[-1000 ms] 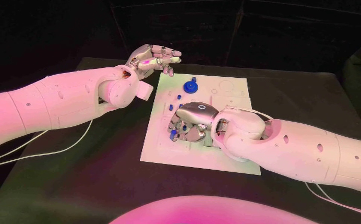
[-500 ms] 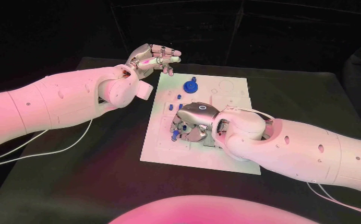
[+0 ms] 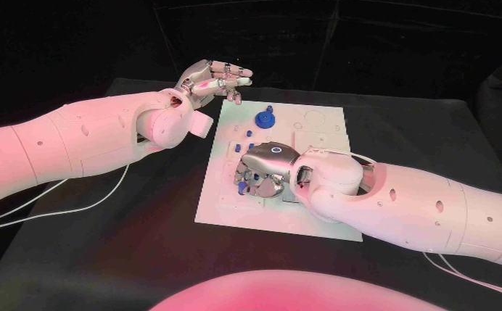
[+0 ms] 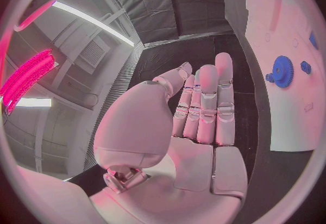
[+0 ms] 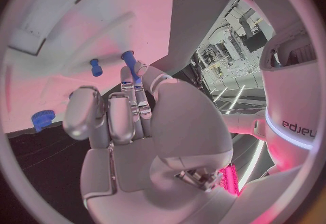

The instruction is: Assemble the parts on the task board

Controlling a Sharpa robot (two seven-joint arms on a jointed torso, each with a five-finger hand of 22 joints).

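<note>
Since a second ago our right hand [image 3: 269, 166] has moved a little to the left over the task board [image 3: 324, 218], staying low over its middle. Its fingers [image 5: 129, 105] are curled at a blue peg [image 5: 130, 62]; we cannot tell whether they grip it. Our left hand [image 3: 212, 81] has not moved: it hovers off the board's far left corner, fingers bent, holding nothing. The blue gear [image 3: 265, 118] stands near the far edge. We judge that the peg is being positioned, not yet seated.
</note>
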